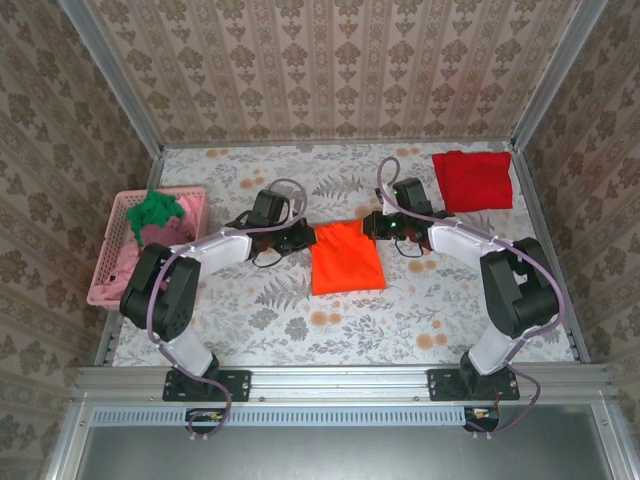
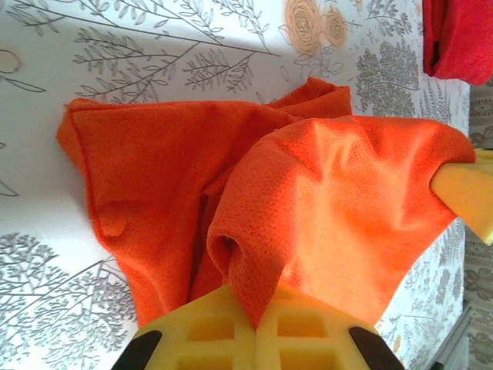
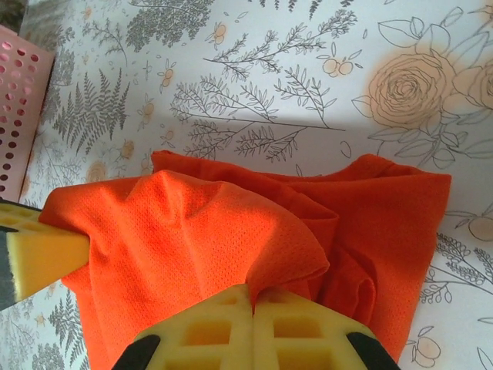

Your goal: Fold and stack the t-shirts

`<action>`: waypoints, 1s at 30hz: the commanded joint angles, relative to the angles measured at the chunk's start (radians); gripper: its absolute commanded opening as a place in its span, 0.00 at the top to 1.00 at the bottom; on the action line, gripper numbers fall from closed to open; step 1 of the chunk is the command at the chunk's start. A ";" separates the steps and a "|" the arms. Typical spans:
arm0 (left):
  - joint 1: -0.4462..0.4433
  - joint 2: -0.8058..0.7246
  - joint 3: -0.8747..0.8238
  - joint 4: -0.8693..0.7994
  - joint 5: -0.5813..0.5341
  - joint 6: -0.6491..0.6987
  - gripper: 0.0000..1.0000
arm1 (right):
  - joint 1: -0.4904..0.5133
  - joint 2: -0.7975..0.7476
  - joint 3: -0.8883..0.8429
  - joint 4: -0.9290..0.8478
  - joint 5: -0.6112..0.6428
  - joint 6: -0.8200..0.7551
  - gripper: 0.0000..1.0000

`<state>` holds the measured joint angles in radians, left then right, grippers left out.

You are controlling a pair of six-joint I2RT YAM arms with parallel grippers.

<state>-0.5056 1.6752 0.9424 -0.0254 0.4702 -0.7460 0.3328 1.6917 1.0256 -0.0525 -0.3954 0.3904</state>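
Orange t-shirt (image 1: 347, 262): table centre, long axis running near to far, near hem lying flat. Left gripper (image 1: 306, 236) clamped tight on its far-left corner, right gripper (image 1: 371, 226) likewise on the far-right; both equally close. Likely fold: far edge toward near hem. Red t-shirt (image 1: 472, 180): folded, far right.

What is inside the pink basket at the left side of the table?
In the pink basket, a green t-shirt lies on top, partly over a mauve t-shirt. Pink cloth in the basket is partly covered by them but can still be seen.
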 commanded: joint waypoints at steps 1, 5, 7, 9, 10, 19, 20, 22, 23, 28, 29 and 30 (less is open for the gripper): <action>0.025 0.015 -0.040 0.001 -0.043 0.022 1.00 | 0.000 0.062 0.063 0.000 0.047 -0.044 1.00; 0.044 0.050 -0.057 0.043 -0.047 0.017 1.00 | -0.001 0.135 0.119 -0.018 0.114 -0.078 1.00; 0.081 0.062 -0.064 0.052 -0.050 0.021 1.00 | -0.009 0.161 0.132 -0.014 0.132 -0.080 1.00; 0.099 0.075 -0.063 0.057 -0.050 0.036 1.00 | -0.017 0.180 0.138 -0.006 0.134 -0.081 1.00; 0.106 0.083 -0.059 0.056 -0.049 0.042 1.00 | -0.018 0.190 0.142 -0.006 0.134 -0.082 1.00; 0.123 0.176 0.007 0.055 0.008 0.050 0.74 | -0.022 0.256 0.177 0.001 0.117 -0.077 1.00; 0.122 0.175 0.011 0.056 0.013 0.050 0.73 | -0.022 0.246 0.177 -0.005 0.122 -0.069 1.00; 0.119 0.160 0.018 0.057 0.017 0.050 0.78 | -0.023 0.222 0.171 -0.004 0.106 -0.066 1.00; 0.116 0.147 0.021 0.056 0.019 0.048 0.85 | -0.021 0.205 0.164 0.001 0.093 -0.057 1.00; 0.096 0.077 0.035 0.040 0.010 0.052 1.00 | -0.018 0.115 0.112 0.010 0.070 -0.038 1.00; 0.093 0.068 0.039 0.038 0.010 0.054 1.00 | -0.019 0.098 0.098 0.012 0.077 -0.036 1.00; 0.090 0.060 0.043 0.037 0.010 0.054 1.00 | -0.018 0.082 0.084 0.012 0.081 -0.033 1.00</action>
<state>-0.4038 1.7958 0.9474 0.0334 0.4820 -0.7055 0.3180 1.8496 1.1404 -0.0505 -0.3210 0.3401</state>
